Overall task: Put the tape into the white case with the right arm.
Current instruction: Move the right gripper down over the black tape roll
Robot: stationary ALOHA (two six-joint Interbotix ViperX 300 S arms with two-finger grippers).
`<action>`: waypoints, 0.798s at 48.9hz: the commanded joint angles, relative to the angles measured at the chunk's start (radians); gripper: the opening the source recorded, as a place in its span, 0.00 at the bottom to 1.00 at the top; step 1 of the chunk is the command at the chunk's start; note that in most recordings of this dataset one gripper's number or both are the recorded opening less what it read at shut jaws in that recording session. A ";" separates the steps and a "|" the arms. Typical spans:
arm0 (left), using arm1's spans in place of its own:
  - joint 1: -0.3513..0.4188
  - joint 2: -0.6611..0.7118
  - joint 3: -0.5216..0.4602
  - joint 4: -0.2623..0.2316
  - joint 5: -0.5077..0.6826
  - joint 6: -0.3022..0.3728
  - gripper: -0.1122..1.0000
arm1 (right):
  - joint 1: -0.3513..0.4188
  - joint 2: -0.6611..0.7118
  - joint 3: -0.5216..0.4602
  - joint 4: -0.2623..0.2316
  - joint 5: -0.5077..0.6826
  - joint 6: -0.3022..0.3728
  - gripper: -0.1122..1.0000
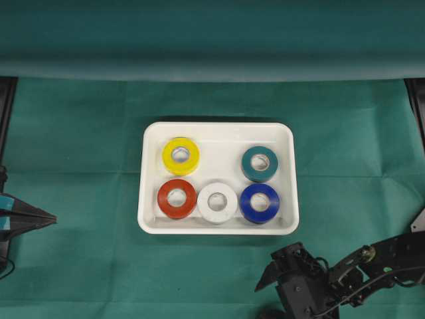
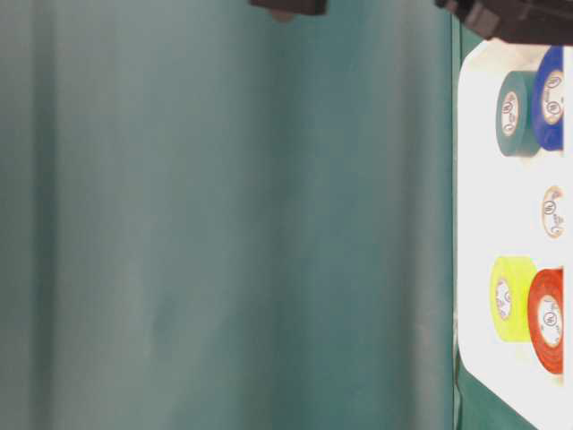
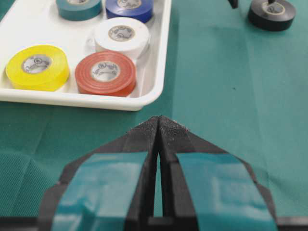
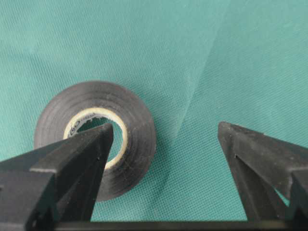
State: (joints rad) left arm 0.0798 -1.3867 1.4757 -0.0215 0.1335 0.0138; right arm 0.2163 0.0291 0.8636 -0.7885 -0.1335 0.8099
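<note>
Below, a black tape roll (image 4: 96, 144) lay flat on the green cloth (image 4: 202, 57) of the bench, outside the white case (image 1: 151, 199). The roll was matte black with a pale cardboard core carrying small print, its wound layers showing as fine rings.

The right claw (image 4: 166, 139) hung over it with its two pointed black fingers spread wide and nothing held between them; in the right wrist view one tip stood over the roll's centre hole, the other over bare cloth beside it.

The glossy white tray, with rounded corners and a raised rim, held five rolls lying flat: yellow (image 1: 180, 155), teal (image 1: 259, 163), red (image 1: 176, 198), white (image 1: 217, 202) and blue (image 1: 259, 203). One space at the middle of its far row was free.

The left claw (image 3: 159, 126), banded in light blue, rested closed and empty at the bench's left edge, pointing toward the tray.
</note>
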 commanded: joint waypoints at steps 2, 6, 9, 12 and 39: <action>0.003 0.014 -0.011 0.000 -0.009 0.002 0.10 | 0.003 0.015 -0.028 -0.002 -0.008 0.003 0.67; 0.003 0.014 -0.011 0.000 -0.009 0.002 0.10 | 0.003 0.037 -0.038 -0.002 -0.003 0.003 0.67; 0.003 0.015 -0.011 0.000 -0.009 0.002 0.10 | 0.003 0.049 -0.046 -0.002 -0.003 0.003 0.67; 0.003 0.014 -0.011 0.000 -0.009 0.002 0.10 | 0.003 0.057 -0.052 -0.002 -0.002 0.003 0.67; 0.003 0.014 -0.011 0.000 -0.009 0.002 0.10 | 0.008 0.058 -0.055 0.000 0.000 0.003 0.10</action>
State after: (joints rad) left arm 0.0798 -1.3867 1.4757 -0.0199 0.1335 0.0138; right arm 0.2209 0.0997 0.8237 -0.7900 -0.1304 0.8099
